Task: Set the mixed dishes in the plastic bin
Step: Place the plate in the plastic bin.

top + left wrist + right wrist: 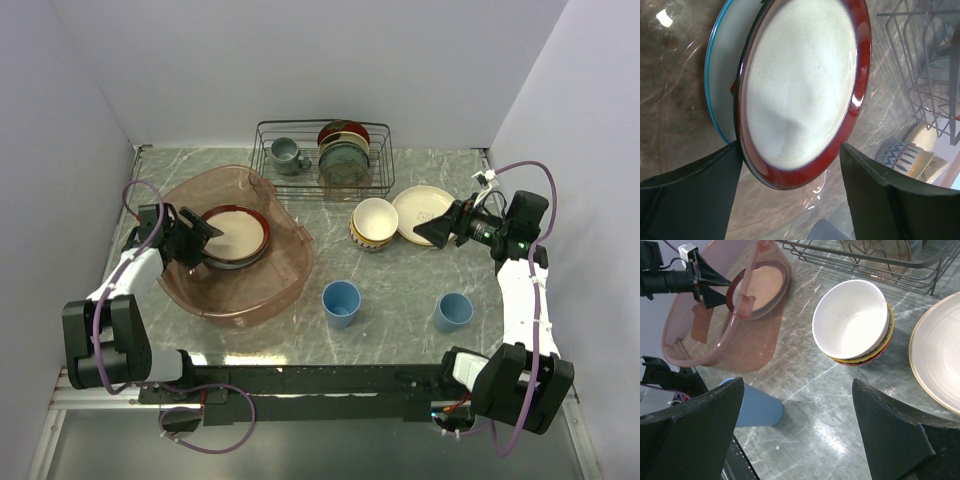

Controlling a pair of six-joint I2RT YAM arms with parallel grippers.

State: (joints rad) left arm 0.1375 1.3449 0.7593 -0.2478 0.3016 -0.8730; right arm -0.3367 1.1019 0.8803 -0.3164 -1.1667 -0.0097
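Now the plastic bin [290, 275] sits on the left part of the table [400, 330]. Inside the bin lies the red-rimmed plate [237, 232], tilted, on top of a white plate with a blue edge [722, 75]. The left gripper [207, 232] reaches over the bin's left wall, low by the edge of the red-rimmed plate. Its jaws are open wide, one on each side of the plate's edge, and they do not squeeze it. In the left wrist view one finger [695, 195] sits right by the rim and the other stands a little off it.

Right of the bin, a cream bowl [376, 217] sits inside a red-patterned bowl [867, 357]. Further right of the bin, a cream plate [425, 205] lies flat on the table, just beside the bowls. The right gripper [418, 232] hangs near that plate and the bowls, well apart from the bin, with its jaws open wide and holding nothing.

One light-blue cup [341, 300] stands close to the bin's front right corner. A second light-blue cup [453, 311] stands far off to the right of the bin. Behind the bin is a black wire rack [270, 140] with a grey mug [288, 155] and dark plates [345, 155] standing on edge
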